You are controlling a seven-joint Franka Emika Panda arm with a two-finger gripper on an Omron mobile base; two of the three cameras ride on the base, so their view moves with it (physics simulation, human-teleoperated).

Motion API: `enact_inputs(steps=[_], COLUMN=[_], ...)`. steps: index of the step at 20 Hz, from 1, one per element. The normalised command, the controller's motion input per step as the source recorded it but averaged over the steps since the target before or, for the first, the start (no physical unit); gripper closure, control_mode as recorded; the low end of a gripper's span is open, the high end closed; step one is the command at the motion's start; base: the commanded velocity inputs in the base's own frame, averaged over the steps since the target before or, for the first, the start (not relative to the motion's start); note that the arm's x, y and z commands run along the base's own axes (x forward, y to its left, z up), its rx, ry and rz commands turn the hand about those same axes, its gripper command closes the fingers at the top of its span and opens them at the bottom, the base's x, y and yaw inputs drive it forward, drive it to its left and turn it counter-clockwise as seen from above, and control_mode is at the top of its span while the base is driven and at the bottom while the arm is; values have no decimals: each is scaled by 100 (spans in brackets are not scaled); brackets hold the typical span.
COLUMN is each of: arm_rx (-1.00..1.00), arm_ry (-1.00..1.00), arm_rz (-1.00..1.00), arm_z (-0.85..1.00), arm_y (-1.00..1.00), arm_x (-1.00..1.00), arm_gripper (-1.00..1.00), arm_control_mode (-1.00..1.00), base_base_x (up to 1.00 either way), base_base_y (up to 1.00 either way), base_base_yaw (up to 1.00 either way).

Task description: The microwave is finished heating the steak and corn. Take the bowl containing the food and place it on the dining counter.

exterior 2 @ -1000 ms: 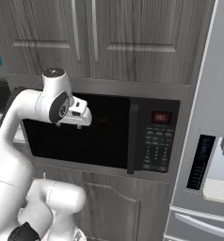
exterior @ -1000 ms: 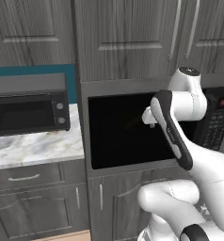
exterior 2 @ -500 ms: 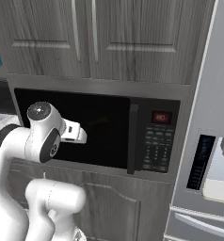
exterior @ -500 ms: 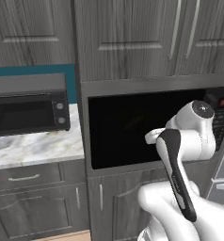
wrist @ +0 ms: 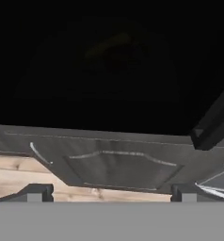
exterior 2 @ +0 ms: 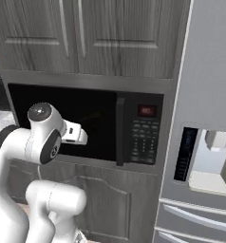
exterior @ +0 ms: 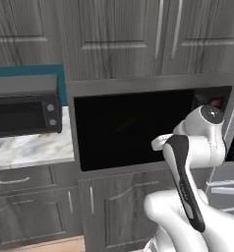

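Inside, corn (wrist: 107, 44) only a faint yellow smudge behind microwave (exterior 2: 86, 124) glass.

microwave (exterior 2: 86, 126): door shut, glass dark, red display lit above keypad | arm (exterior 2: 43, 135): white, bent low before the door's left half | fridge (exterior 2: 205, 142): right of microwave | cabinets (exterior 2: 86, 33): above

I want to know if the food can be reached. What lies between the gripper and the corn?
The microwave's shut dark glass door; the corn glows faintly behind it in the hand view, beyond the open gripper.
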Motion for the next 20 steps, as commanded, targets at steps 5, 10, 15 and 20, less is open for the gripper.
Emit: enact_inputs(steps=[5,10,15,20], arm_rx=[0,0,0,0], arm_ry=[0,0,0,0], arm_rz=[0,0,0,0], arm_z=[0,0,0,0], arm_y=[0,0,0,0], arm_x=[0,0,0,0], arm_gripper=[-100,-100,-100,-100], arm_control_mode=[100,100,100,100], base_base_x=[-40,-31,-51,-58], base_base_y=[-55,-68,-38,-13], base_base_yaw=[0,0,0,0])
